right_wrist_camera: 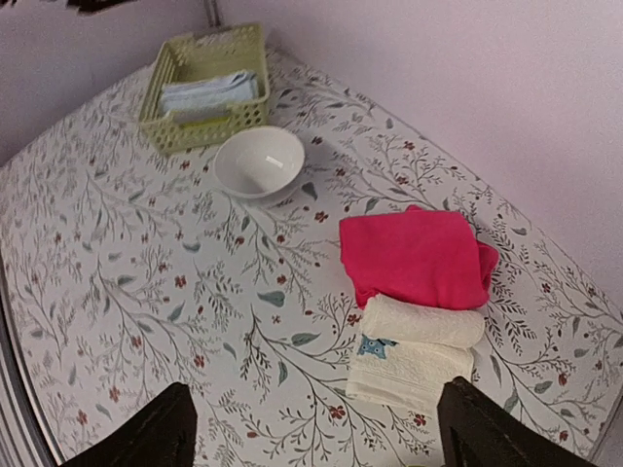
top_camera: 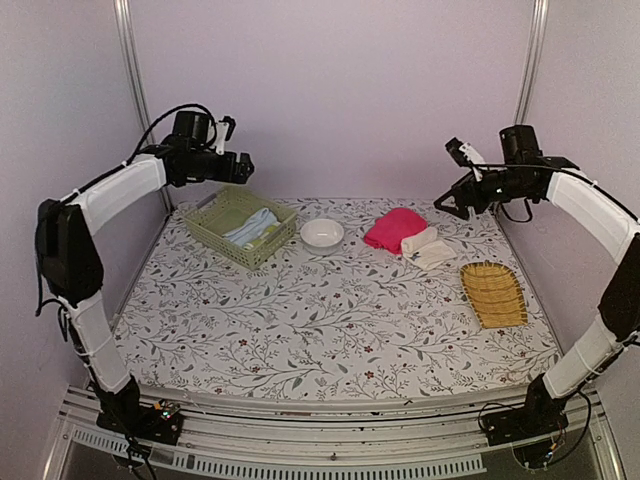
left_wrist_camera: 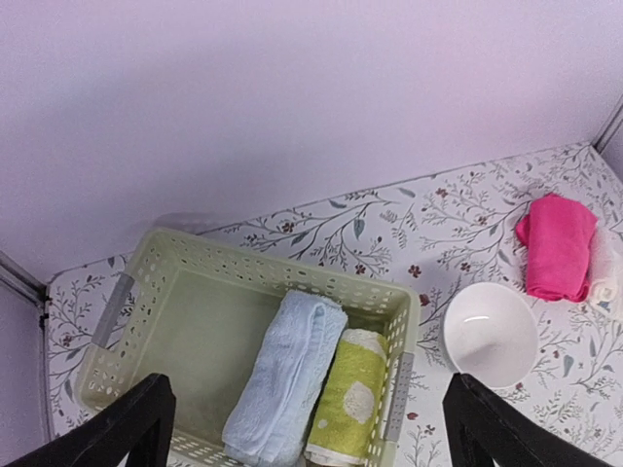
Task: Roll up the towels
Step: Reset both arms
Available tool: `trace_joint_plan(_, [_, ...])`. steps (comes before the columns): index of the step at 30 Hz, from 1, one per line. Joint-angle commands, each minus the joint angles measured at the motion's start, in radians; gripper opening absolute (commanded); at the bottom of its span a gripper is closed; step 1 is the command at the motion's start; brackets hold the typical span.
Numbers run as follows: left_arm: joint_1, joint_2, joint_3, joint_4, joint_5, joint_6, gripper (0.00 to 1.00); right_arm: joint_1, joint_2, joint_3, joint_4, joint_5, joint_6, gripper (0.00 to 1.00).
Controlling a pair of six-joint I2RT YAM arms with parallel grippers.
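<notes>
In the left wrist view two rolled towels lie side by side in the basket: a pale blue towel [left_wrist_camera: 282,375] and a yellow-green towel with cream spots [left_wrist_camera: 350,394]. My left gripper [left_wrist_camera: 311,420] hangs high above them, open and holding nothing; from above, the left gripper [top_camera: 240,165] is over the basket's back edge. A bright pink towel [right_wrist_camera: 414,255] lies folded at the back right, touching a cream-white towel [right_wrist_camera: 417,355] that is rolled at one end. My right gripper [right_wrist_camera: 316,428] is open and empty, up in the air above and right of both; from above, the right gripper [top_camera: 447,205].
The pale green basket [top_camera: 205,225] stands at the back left, a white bowl [top_camera: 322,233] just right of it. A yellow slatted tray [top_camera: 493,293] lies at the right, nearer than the pink towel [top_camera: 393,228]. Flowered cloth covers the table.
</notes>
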Motion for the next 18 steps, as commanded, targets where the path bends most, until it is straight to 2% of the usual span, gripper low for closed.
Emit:
trace_joint_plan(1, [-0.004, -0.168, -0.108, 0.022, 0.076, -0.009, 0.98, -0.122, -0.053, 0.074, 0.086, -0.009, 0.167, 0.99])
trace_joint_plan(4, [-0.006, -0.288, -0.184, 0.033, 0.106, -0.005, 0.99, -0.165, -0.076, 0.090, 0.150, 0.007, 0.252, 0.99])
trace_joint_plan(8, [-0.007, -0.450, -0.299, 0.082, 0.129, 0.010, 0.98, -0.169, -0.123, 0.071, 0.233, 0.108, 0.374, 0.99])
trace_joint_plan(11, [-0.007, -0.562, -0.391, 0.140, 0.146, 0.037, 0.98, -0.168, -0.180, 0.002, 0.316, 0.180, 0.447, 0.99])
trace_joint_plan(18, [-0.006, -0.713, -0.572, 0.256, 0.112, 0.063, 0.98, -0.169, -0.247, -0.114, 0.410, 0.226, 0.525, 0.99])
